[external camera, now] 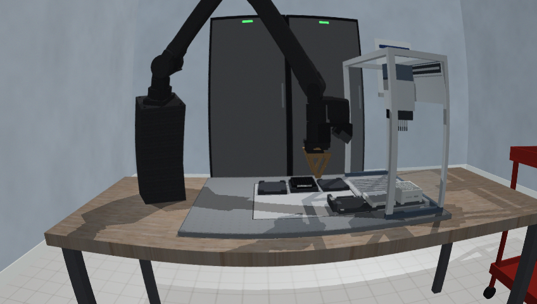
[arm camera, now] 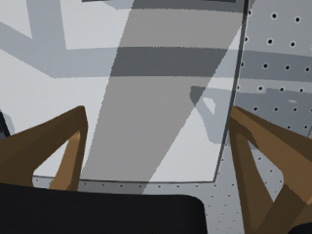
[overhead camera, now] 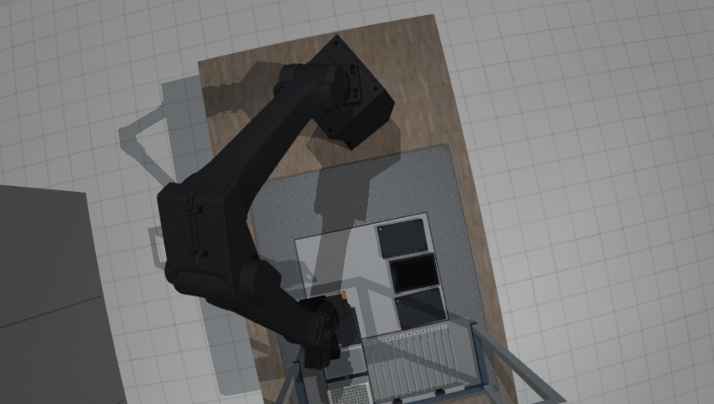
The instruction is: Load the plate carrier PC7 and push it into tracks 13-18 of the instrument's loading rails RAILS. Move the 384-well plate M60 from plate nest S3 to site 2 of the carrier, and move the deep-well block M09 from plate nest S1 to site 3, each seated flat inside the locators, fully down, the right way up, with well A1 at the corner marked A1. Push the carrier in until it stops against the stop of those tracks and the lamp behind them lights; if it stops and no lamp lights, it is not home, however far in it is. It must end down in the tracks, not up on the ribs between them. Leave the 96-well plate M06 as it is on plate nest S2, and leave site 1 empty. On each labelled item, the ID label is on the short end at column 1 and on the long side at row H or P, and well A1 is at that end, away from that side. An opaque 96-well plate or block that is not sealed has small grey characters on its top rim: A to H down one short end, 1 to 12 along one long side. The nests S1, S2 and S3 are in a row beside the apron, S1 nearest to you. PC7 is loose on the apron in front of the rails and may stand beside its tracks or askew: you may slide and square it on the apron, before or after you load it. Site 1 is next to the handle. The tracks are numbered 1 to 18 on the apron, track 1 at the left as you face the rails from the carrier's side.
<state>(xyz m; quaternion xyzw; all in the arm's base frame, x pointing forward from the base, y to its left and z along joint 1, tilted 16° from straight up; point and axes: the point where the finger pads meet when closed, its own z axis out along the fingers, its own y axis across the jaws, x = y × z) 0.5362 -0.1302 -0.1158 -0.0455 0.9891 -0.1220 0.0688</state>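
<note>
My gripper (external camera: 317, 165) is open and empty, raised above the white apron (external camera: 286, 205) just in front of the carrier's handle end. The carrier PC7 (external camera: 350, 203) lies partly inside the rails (external camera: 371, 183) on the near side. A white deep-well block (external camera: 408, 192) sits at its far end, with a pale plate (external camera: 377, 197) beside it. From above, my arm hides part of the carrier (overhead camera: 345, 368).
Three nests stand in a row beside the apron. The middle one holds the black 96-well plate M06 (overhead camera: 414, 273); the outer two (overhead camera: 403, 237) (overhead camera: 420, 307) look flat and dark. The instrument's white frame (external camera: 395, 132) stands over the rails. My arm's base (external camera: 159, 146) is at the table's left.
</note>
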